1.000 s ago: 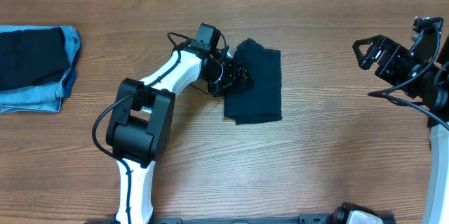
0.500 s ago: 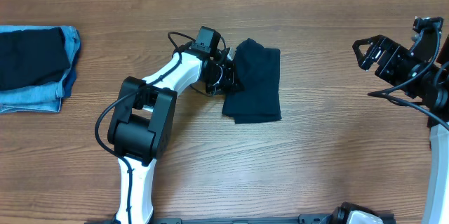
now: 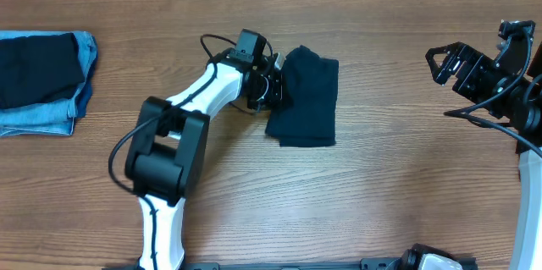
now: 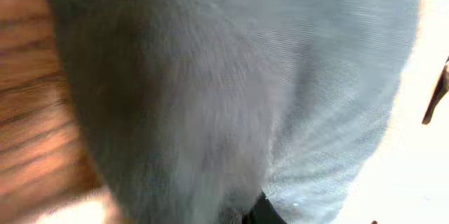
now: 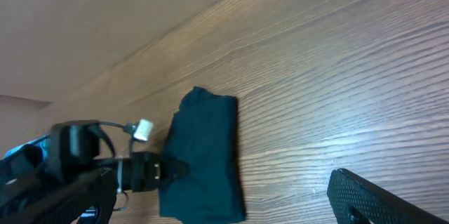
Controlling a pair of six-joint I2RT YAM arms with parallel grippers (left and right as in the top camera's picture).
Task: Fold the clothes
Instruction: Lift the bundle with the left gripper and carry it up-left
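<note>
Left arm point(image 3: 182, 113): reaches up from the near table edge, elbow bent, white forearm angled up and to the right, wrist low at the table point(image 3: 381, 177). The left gripper point(image 3: 275, 92) points right and sits on the left edge of the navy shirt point(image 3: 306, 96). In the right wrist view the left gripper point(image 5: 167, 171) narrows to a point at the cloth edge, so its fingers are pinched on the shirt. The left wrist view is almost all blurred cloth point(image 4: 210, 90) right up against the lens, with a strip of wood at the left.

Right arm point(image 3: 508, 84): parked along the right table edge, well apart from the shirt. The right gripper point(image 3: 434, 65) faces left with its fingers spread wide and nothing between them. Both black fingers show in its own camera, bottom left and bottom right.

Counts:
- arms: 2
- grippers: 2, one clamped on cloth and one released
- navy shirt: 1, folded to a rough upright rectangle at table centre; top left corner rounded and bunched, lower edge slightly skewed
- pile point(image 3: 42, 84) at the far left edge of the table: 1 dark navy piece point(image 3: 38, 67) lying on light blue denim point(image 3: 51, 116); can't tell how many denim items, since only layered edges show

The shirt and the pile are well apart, and neither gripper touches the pile.
</note>
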